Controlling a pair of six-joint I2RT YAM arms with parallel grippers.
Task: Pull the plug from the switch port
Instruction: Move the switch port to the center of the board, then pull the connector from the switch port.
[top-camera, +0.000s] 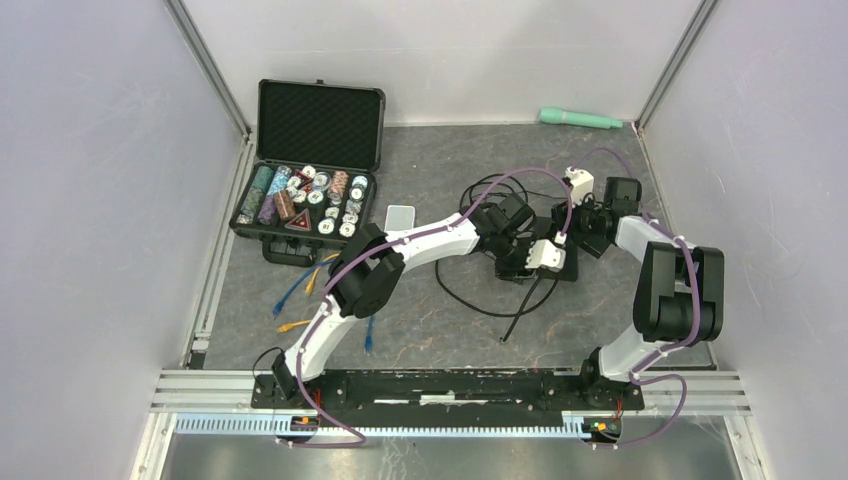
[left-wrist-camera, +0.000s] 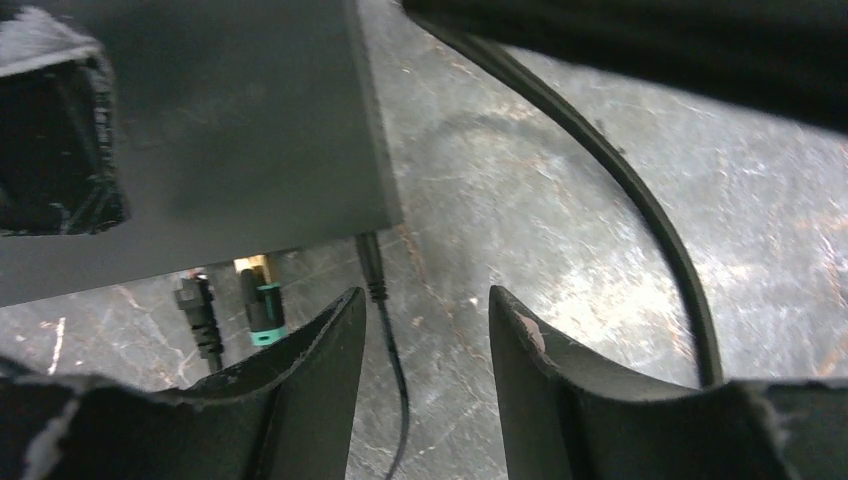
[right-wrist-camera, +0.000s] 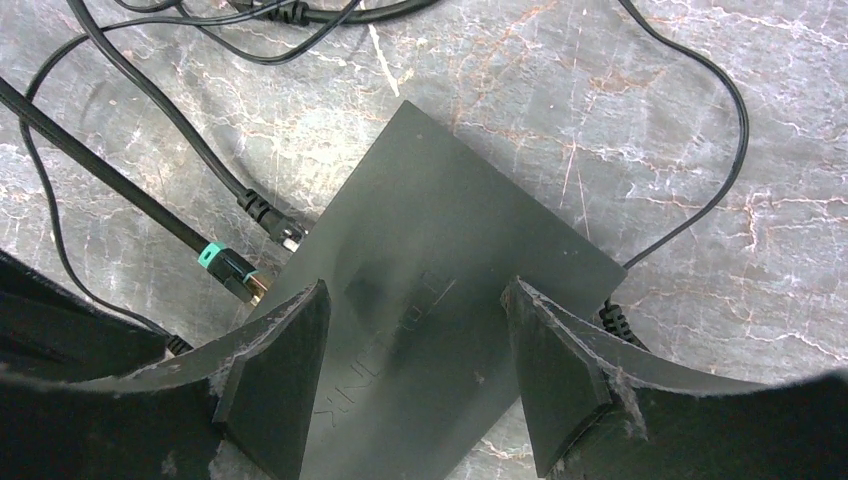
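Observation:
The black switch (right-wrist-camera: 440, 250) lies flat on the marbled table; the top view shows little of it (top-camera: 565, 268) under both grippers. A teal-banded plug (right-wrist-camera: 228, 270) and a black plug (right-wrist-camera: 265, 213) sit in ports on one side, and a thin black cable's plug (right-wrist-camera: 614, 318) on another side. My right gripper (right-wrist-camera: 415, 340) is open, with its fingers spread over the switch's top. My left gripper (left-wrist-camera: 425, 320) is open and low to the table. The thin plug (left-wrist-camera: 371, 262) and its cable run between its fingers, nearer the left one. The teal plug (left-wrist-camera: 262, 302) is further left.
An open case of poker chips (top-camera: 310, 190) stands at the back left, with a small white card (top-camera: 400, 216) beside it. A green cylinder (top-camera: 580, 119) lies at the back wall. Loose blue and yellow cables (top-camera: 300, 290) lie left. Black cable loops (top-camera: 490, 295) surround the switch.

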